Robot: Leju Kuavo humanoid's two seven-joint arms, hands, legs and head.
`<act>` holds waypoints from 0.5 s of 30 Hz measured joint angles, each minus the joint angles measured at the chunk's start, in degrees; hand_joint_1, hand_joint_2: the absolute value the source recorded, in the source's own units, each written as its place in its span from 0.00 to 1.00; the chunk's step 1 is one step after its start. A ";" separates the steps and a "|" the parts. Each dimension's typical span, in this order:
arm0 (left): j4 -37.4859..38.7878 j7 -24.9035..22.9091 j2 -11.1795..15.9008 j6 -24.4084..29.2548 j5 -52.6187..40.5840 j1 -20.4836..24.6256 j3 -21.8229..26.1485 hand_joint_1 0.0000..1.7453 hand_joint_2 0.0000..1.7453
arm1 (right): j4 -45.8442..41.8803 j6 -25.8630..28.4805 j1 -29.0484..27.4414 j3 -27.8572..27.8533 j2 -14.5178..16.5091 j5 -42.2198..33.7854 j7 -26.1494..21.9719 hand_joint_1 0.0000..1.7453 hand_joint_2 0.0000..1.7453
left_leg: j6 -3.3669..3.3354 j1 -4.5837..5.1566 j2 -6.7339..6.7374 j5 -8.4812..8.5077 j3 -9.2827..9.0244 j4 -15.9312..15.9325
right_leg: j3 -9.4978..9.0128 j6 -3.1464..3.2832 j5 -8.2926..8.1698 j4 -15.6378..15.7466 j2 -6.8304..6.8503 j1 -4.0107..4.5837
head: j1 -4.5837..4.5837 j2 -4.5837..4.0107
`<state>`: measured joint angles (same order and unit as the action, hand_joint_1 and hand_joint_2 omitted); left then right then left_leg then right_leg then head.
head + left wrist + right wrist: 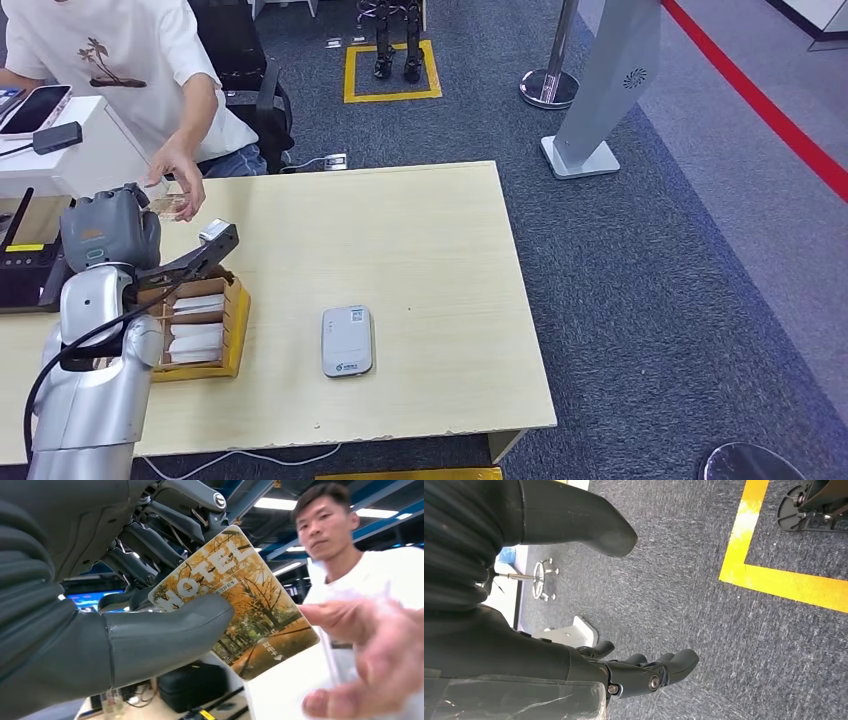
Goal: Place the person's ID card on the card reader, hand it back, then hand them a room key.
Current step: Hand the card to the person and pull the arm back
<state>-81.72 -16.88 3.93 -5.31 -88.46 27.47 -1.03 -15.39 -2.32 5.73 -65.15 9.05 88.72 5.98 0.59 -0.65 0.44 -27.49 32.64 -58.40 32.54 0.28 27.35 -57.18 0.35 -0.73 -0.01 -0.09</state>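
I have the room key card [235,602] pinched in my left hand [100,630], thumb pressed across one face near the corner and the darker fingers [150,550] backing it from behind; it is an autumn-leaf hotel card printed "HOTEL", and most of its length sticks out free past my thumb. In the head view that left hand [112,228] is raised at the far left of the table [420,250], and the person's hand [180,175] is reaching to it, right at the card. From the wrist, the person's hand [370,650] is blurred and just beside the card's free end; I cannot tell whether it is touching. I judge the card to be light, thin, stiff and glossy, so it could slide out of a pinch or flex if squeezed hard; the free end is the obvious place for the person to take it, and I should loosen my thumb only once they have a firm hold. My right hand [644,672] hangs toward the carpet with fingers loosely curled, holding nothing that I can see. On the table the grey card reader [347,341] sits near the middle, and the wooden card box [205,330] with white cards lies to its left.
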 joint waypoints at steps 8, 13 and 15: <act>8.47 -2.15 1.72 0.16 0.00 5.86 -0.25 1.00 1.00 | 0.09 -0.15 0.13 0.70 -0.02 0.04 0.02 0.00 1.00 | 0.00 -0.01 0.00 0.01 -0.01 -0.01 | 0.00 0.00 -0.02 0.00 -0.01 0.00 | 0.01 0.00; 11.37 -2.26 2.31 0.15 0.00 8.15 -0.26 1.00 1.00 | 0.09 -0.17 0.14 0.87 -0.04 0.06 0.03 0.00 1.00 | 0.00 -0.01 0.01 0.00 0.00 -0.01 | 0.00 0.00 -0.01 0.00 -0.01 0.00 | 0.00 0.00; 12.10 -2.27 2.45 0.15 0.00 8.69 -0.26 1.00 1.00 | 0.09 -0.17 0.14 0.92 -0.04 0.05 0.03 0.00 1.00 | 0.00 -0.01 0.01 0.00 0.00 -0.01 | 0.00 0.00 -0.01 0.00 -0.01 0.00 | 0.00 0.00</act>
<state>-69.62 -19.15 6.38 -5.16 -88.46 36.16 -1.29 -15.30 -2.49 5.87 -64.23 9.01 88.77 6.01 0.59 -0.66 0.46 -27.49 32.65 -58.41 32.54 0.28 27.34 -57.19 0.34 -0.73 -0.01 -0.09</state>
